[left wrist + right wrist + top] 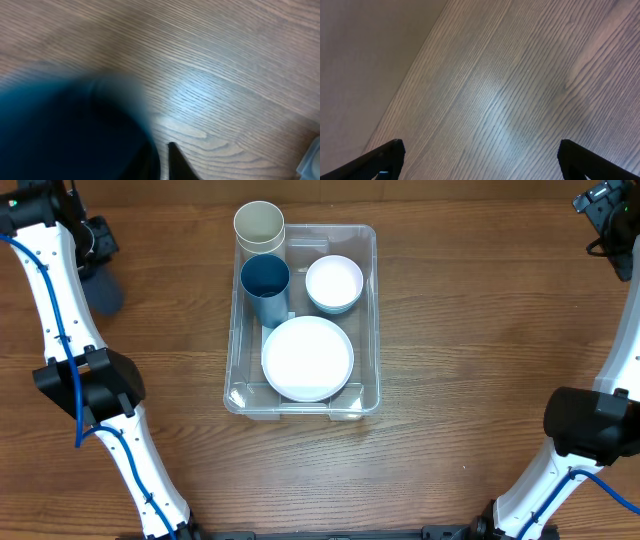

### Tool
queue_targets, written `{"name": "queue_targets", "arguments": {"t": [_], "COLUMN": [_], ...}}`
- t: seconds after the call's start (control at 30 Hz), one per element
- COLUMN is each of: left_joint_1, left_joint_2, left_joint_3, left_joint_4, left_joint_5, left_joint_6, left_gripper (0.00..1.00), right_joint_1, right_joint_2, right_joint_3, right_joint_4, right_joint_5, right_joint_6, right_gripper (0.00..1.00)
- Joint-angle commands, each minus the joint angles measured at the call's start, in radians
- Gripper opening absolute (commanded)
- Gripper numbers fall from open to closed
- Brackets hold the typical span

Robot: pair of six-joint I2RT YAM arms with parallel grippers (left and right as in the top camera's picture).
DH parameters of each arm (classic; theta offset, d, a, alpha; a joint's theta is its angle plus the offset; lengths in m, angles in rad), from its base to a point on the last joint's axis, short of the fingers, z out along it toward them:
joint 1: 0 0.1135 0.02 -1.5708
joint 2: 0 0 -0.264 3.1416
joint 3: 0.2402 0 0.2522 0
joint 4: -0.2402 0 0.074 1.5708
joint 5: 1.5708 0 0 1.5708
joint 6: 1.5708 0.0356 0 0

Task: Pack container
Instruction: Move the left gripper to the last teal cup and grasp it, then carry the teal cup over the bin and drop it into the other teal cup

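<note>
The clear container (372,320) lies mid-table. It holds a blue cup (265,286), a small white bowl (334,282) and a large white bowl (307,358). A beige cup (259,226) stands at its far left corner. My left gripper (100,268) is at the far left of the table, shut on the rim of a second, dark blue cup (106,292). In the left wrist view that cup (65,130) is a big blur covering the left finger, and the jaws (161,157) are almost together. My right gripper (480,150) hangs wide open over bare wood at the far right (605,215).
A corner of the container (312,160) shows at the right edge of the left wrist view. Both arms (70,370) run along the table's left and right sides. The brown wooden table (480,330) surrounds the container.
</note>
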Motion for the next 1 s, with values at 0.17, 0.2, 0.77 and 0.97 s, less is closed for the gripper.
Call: {"name": "queue_targets", "arguments": {"t": [0.17, 0.2, 0.77, 0.97], "left_joint_1": [0.026, 0.024, -0.164, -0.431], "left_joint_2": [0.08, 0.08, -0.483, -0.63], "left_joint_3": [-0.011, -0.011, 0.006, 0.006], "left_joint_4": [-0.022, -0.023, -0.051, -0.035], "left_joint_5": [0.085, 0.108, 0.183, 0.18], "left_joint_6": [-0.012, -0.012, 0.068, 0.189], "left_gripper": [0.04, 0.04, 0.04, 0.04], "right_joint_1": [0.004, 0.004, 0.004, 0.004], "right_joint_2": [-0.012, -0.013, -0.012, -0.013], "right_joint_3": [0.008, 0.008, 0.008, 0.008], "right_joint_4": [0.005, 0.005, 0.005, 0.005], "right_joint_5": [0.006, 0.006, 0.006, 0.006], "right_joint_6": [0.008, 0.008, 0.008, 0.008], "right_gripper": [1.0, 1.0, 1.0, 1.0]}}
